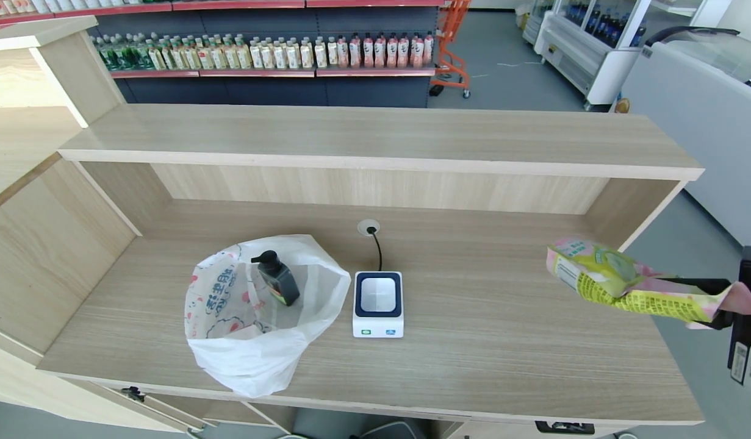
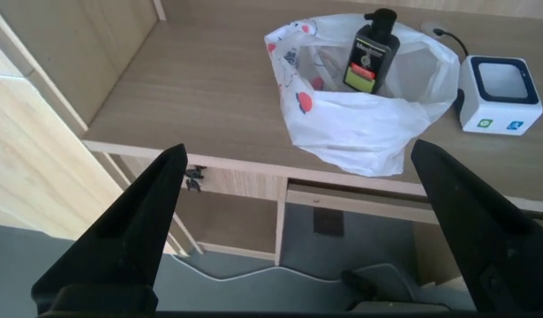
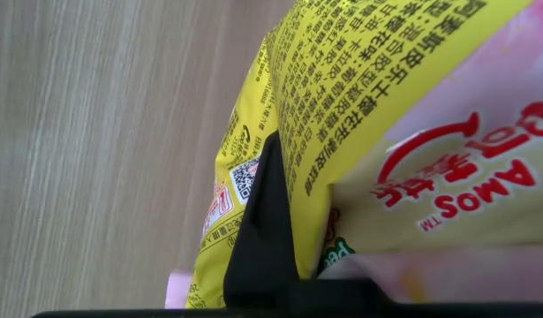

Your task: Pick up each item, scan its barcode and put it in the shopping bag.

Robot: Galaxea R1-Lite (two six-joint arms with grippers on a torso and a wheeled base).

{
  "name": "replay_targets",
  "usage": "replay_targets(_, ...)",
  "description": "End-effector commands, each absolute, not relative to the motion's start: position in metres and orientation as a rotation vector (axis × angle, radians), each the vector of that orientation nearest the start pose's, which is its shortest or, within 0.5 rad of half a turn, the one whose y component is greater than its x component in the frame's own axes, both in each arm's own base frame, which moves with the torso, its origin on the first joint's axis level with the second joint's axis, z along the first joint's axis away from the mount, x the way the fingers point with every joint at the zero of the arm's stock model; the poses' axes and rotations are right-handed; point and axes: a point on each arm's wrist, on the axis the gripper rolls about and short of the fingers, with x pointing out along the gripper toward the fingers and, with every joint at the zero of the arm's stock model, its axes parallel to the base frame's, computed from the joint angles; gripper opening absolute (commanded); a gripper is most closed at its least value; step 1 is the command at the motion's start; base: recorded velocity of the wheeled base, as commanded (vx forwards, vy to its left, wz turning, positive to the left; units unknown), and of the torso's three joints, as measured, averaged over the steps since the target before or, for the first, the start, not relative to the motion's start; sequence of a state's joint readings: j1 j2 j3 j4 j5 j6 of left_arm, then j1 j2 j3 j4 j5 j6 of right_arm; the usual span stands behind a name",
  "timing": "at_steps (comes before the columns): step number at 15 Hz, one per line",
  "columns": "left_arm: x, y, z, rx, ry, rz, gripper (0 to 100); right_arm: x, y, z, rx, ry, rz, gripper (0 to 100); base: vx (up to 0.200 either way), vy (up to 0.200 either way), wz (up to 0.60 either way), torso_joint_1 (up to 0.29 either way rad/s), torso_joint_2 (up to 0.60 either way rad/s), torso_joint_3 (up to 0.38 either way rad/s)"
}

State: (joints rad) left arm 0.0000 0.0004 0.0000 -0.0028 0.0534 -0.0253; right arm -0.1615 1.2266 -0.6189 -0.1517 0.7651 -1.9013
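Clamped flat between the black fingers of the right gripper [image 1: 711,303]: a glossy, crinkled yellow-and-pink packet [image 1: 625,283]. Held in the air over the right end of the pale wood-grain counter [image 1: 503,353]. Spread wide and empty, out in front of the counter's near edge: the left gripper [image 2: 297,238]. On the counter, a thin white plastic bag [image 1: 253,360], mouth open, dark pump bottle [image 1: 279,279] upright inside. Just beside the bag, a boxy white scanner [image 1: 379,303] with a square window and a black cable.
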Motion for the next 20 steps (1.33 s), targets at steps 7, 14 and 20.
replay_targets(7,-0.023,0.001,0.076,-0.022,-0.004,0.054,100,0.226,-0.018,0.190,-1.728,-0.311,0.851,0,0.000,0.200,0.00,0.003,0.01,0.005)
replay_targets(14,-0.023,0.001,0.076,-0.020,-0.004,0.052,100,0.259,0.002,0.190,-1.724,-0.381,0.970,0,0.000,0.057,0.00,0.001,0.00,0.001)
replay_targets(20,-0.023,0.001,0.076,-0.020,-0.004,0.052,100,0.272,-0.019,0.183,-1.814,-0.340,1.013,0,0.000,0.000,0.00,0.000,0.00,0.000)
